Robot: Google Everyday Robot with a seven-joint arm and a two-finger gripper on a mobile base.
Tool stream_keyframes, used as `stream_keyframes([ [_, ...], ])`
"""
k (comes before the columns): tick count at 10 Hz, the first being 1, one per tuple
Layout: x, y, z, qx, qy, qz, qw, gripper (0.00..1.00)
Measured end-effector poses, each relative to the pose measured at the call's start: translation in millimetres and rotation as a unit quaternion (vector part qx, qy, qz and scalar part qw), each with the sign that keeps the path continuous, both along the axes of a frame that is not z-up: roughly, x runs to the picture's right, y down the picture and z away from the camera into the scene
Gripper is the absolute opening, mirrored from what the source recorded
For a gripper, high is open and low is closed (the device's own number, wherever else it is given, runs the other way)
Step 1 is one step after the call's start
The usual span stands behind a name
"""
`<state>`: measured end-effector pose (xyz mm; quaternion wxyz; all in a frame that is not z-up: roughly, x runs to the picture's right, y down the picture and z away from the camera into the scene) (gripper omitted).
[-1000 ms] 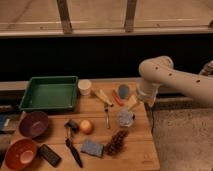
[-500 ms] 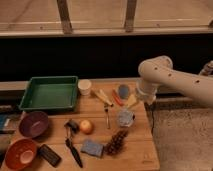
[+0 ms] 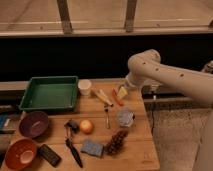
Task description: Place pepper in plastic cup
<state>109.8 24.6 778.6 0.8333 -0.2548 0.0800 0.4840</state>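
Bowls sit nearest on the wooden surface (image 3: pixel 142 160): an orange bowl (image 3: pixel 20 154) at the front left corner, a purple bowl (image 3: pixel 33 123) just behind it; beside them lie a dark flat object (image 3: pixel 48 155) too blurred to name, a black-handled tool (image 3: pixel 73 151), a blue sponge (image 3: pixel 92 148) and a dark knobbly cluster (image 3: pixel 116 144) hard to make out; mid-surface stand an orange fruit (image 3: pixel 87 126) and the clear plastic cup (image 3: pixel 125 118); farther back are a green tray (image 3: pixel 50 92) and a white cup (image 3: pixel 85 87); the red pepper (image 3: pixel 116 98) lies near the far edge, apart from the plastic cup; the gripper (image 3: pixel 121 93) hovers high over it, clenched or released cannot be told; the white arm (image 3: pixel 170 77) runs off the right edge.
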Motion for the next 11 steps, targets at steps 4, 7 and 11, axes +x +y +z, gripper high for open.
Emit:
stream_keyframes([
  [4,0,0,0.3,0.001,0.000,-0.002,1.0000,0.71],
  [7,-16,8,21.9,-0.001,-0.018,0.012,0.9998,0.71],
  [11,-24,25,70.3,-0.049,-0.038,0.026,0.9977,0.71],
])
